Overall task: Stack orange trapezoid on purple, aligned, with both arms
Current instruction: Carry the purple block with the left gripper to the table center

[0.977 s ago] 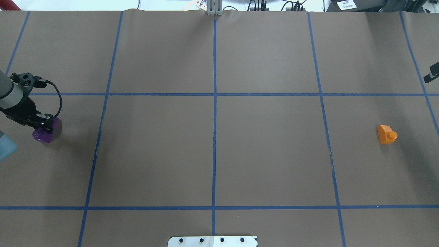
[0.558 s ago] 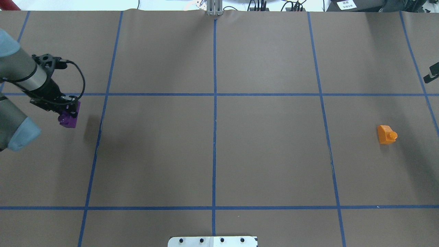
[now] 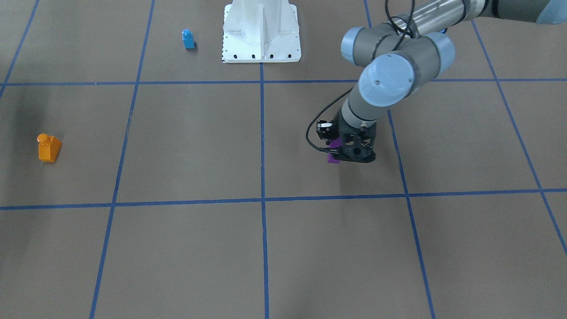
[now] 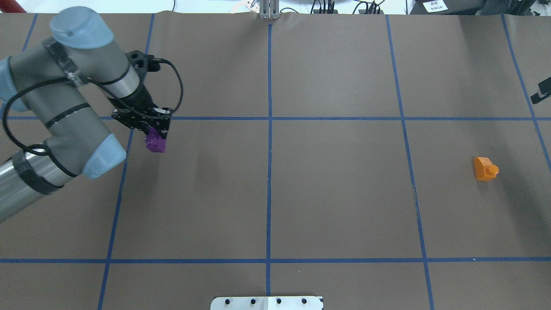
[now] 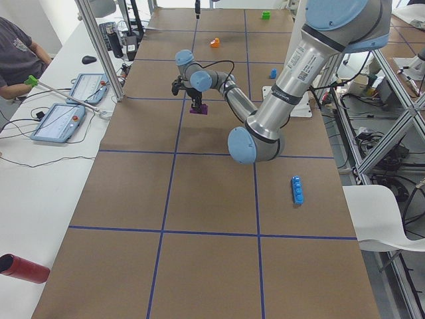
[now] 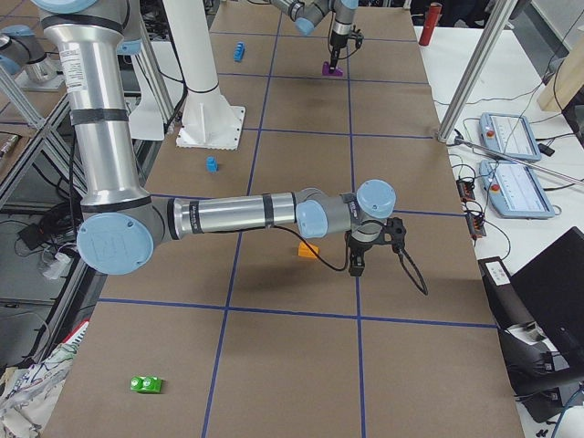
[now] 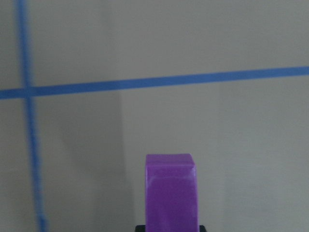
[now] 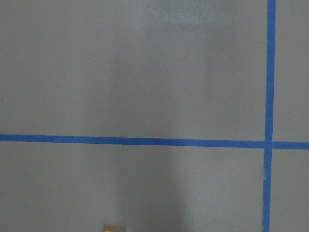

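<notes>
Left gripper (image 4: 154, 128) clenched on the purple (image 4: 156, 143), fingers pointing down, block hanging out below them; in the left wrist view the purple (image 7: 171, 193) fills the bottom centre between the dark fingertips, blurred counter (image 4: 335, 193) beyond it. Block seems lifted off the counter, arm shadow falls apart from it. It sits just past a blue tape crossing, on the robot's left half, about midway between the left edge and the centre tape line

Orange trapezoid (image 4: 485, 168) rests on the counter far over on the robot's right half, well apart from the purple, nothing touching it. Exterior right view: right gripper (image 6: 358, 265) hangs fingers-down just beside the orange trapezoid, on its side away from the robot, not on it; cannot tell if its jaws are apart or closed. Right wrist view shows only an orange sliver at the bottom edge

Small blue block (image 3: 188, 39) next to the white pedestal (image 3: 261, 31). Long blue brick (image 5: 297, 189) and green block (image 6: 146, 384) lie at opposite ends of the counter
</notes>
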